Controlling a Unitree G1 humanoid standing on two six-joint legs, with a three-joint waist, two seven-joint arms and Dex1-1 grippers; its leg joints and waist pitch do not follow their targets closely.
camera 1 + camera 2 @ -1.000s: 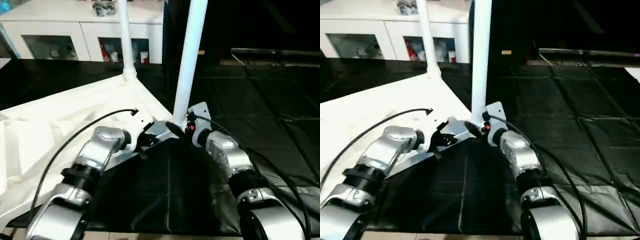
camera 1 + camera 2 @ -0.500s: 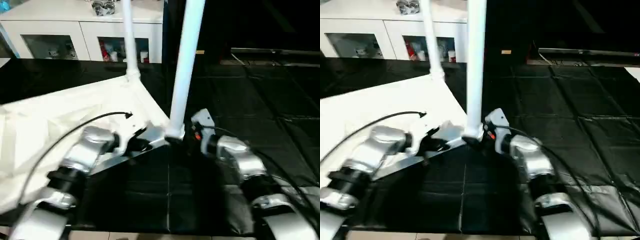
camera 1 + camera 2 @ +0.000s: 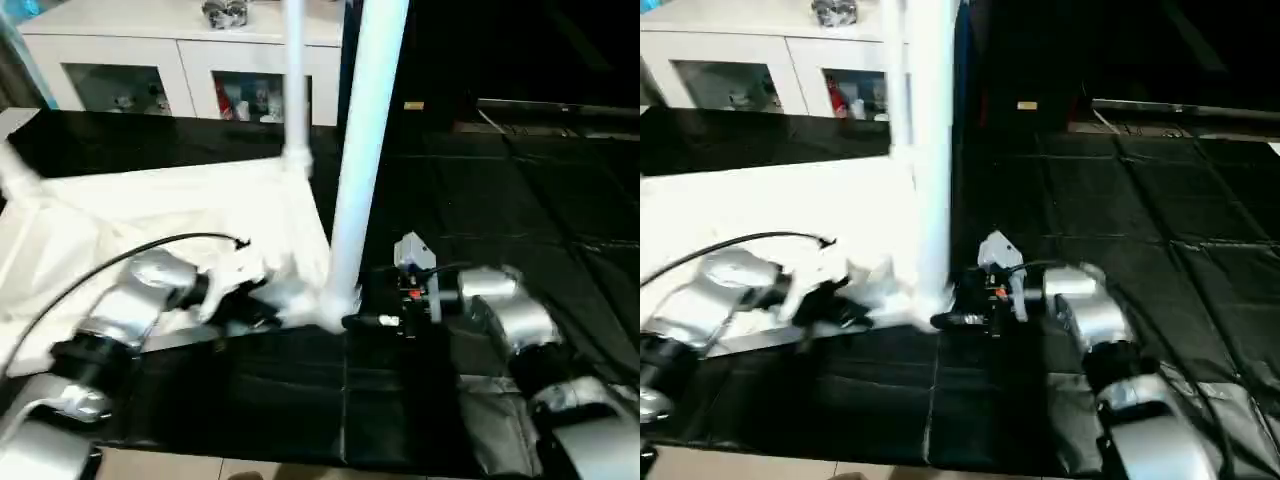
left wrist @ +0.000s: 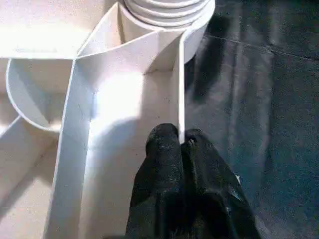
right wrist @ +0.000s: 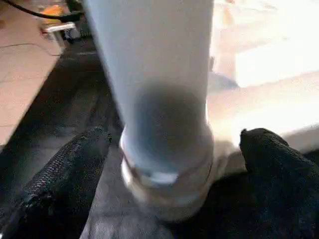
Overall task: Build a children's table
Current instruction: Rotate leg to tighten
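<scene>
Children's table [image 3: 150, 215] rim clamped in left claw [image 4: 180, 142]; its corner leg [image 5: 159, 99] between wide-apart right claw [image 5: 172, 144].

The upturned table top [image 3: 150, 205] is taking up the left side, its two upright legs [image 3: 365, 150] blocking the way along its right edge. The black mat [image 3: 530, 200] to the right is lying open. A white cabinet [image 3: 180, 60] is closing off the far left.
</scene>
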